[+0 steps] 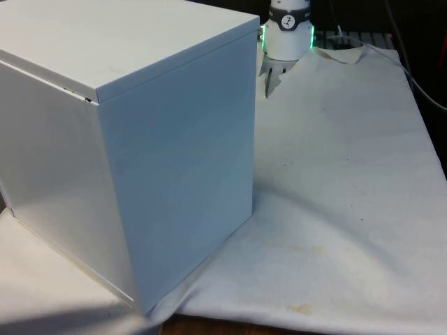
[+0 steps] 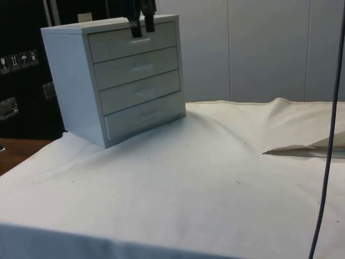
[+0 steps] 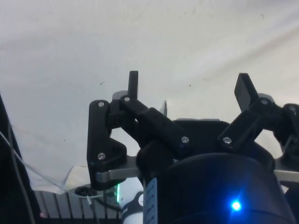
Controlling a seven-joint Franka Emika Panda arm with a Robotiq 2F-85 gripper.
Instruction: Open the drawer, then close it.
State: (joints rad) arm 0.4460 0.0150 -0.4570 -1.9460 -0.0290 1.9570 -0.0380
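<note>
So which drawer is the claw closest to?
The top drawer. The claw hangs right in front of it, just above its handle, while the three drawers below sit farther down the chest. All four look shut.

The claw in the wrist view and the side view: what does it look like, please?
The claw is black, with two slim flat fingers on jointed black links held by silver screws. In the side view the claw shows as two dark prongs.

A white cloth point(image 2: 215, 178) covers the table, bearing a white chest of drawers point(image 2: 116, 81).
</note>
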